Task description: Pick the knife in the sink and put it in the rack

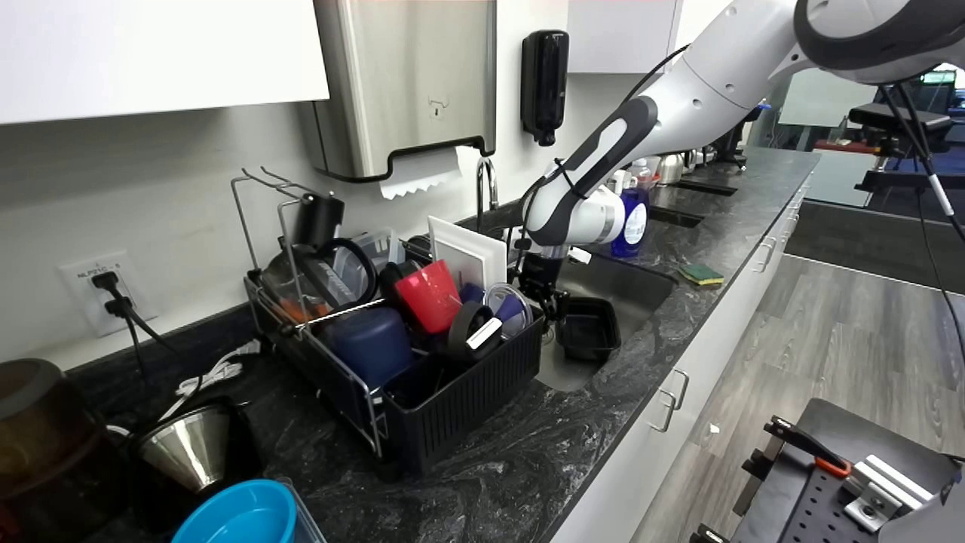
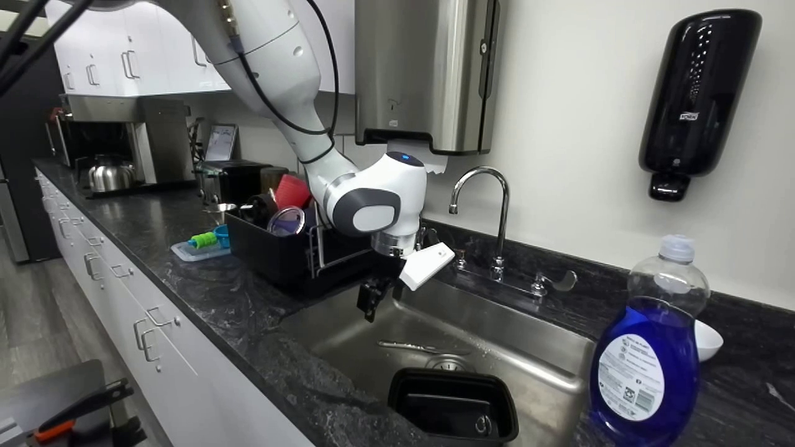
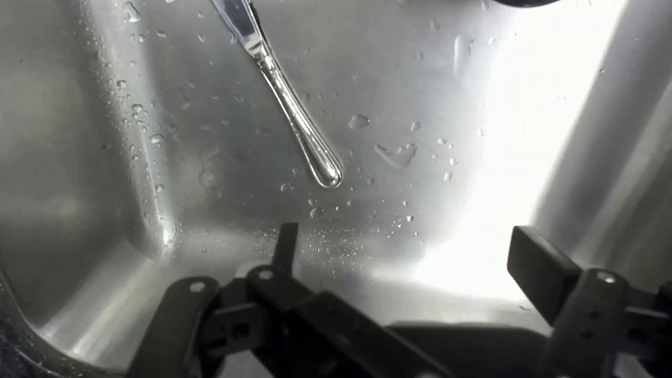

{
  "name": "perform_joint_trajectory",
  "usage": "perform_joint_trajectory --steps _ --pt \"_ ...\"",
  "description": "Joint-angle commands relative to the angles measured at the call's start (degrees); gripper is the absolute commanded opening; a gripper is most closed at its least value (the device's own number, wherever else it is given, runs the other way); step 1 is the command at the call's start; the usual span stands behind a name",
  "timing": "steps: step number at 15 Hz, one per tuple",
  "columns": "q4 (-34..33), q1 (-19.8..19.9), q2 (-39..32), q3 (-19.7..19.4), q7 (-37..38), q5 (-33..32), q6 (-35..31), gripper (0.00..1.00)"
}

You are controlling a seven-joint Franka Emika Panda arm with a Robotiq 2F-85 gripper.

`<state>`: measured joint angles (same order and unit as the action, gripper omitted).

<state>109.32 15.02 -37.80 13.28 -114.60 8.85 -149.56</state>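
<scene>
one bottle of blue dish soap point(image 2: 646, 379) stands closest to me, upright on the dark stone counter point(image 2: 758, 403) beside the steel sink point(image 2: 497, 310). in that sink i count one table knife point(image 3: 296, 114), one black rectangular container point(image 2: 444, 403) and one drain point(image 2: 450, 364) showing between them. the knife lies flat on the wet sink bottom, its handle end toward the gripper point(image 3: 409, 252) in the wrist view. that gripper's two fingers are spread wide above the sink, and the knife lies apart from them. one curved chrome faucet point(image 2: 502, 217) (quite a shiny thing) rises behind the sink. in both exterior views one black wire dish rack point(image 1: 464, 403) sits just beside the sink, one red cup point(image 1: 428, 298) among its crowd of dishes. in an exterior view one green-and-yellow sponge point(image 1: 701, 274) lies on the counter, and one turquoise bowl point(image 1: 241, 516) shows past the rack. on the wall are one paper towel dispenser point(image 2: 422, 68) and one black soap dispenser point(image 2: 700, 93).
</scene>
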Motion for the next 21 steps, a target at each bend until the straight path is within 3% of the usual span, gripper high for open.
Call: perform_joint_trajectory --steps 1,21 --pt "-1.3 3.2 -2.4 3.2 -7.0 1.8 -1.0 1.0" --pt "-14.8 1.8 -16.4 3.5 -15.5 -0.9 -1.9 1.0"
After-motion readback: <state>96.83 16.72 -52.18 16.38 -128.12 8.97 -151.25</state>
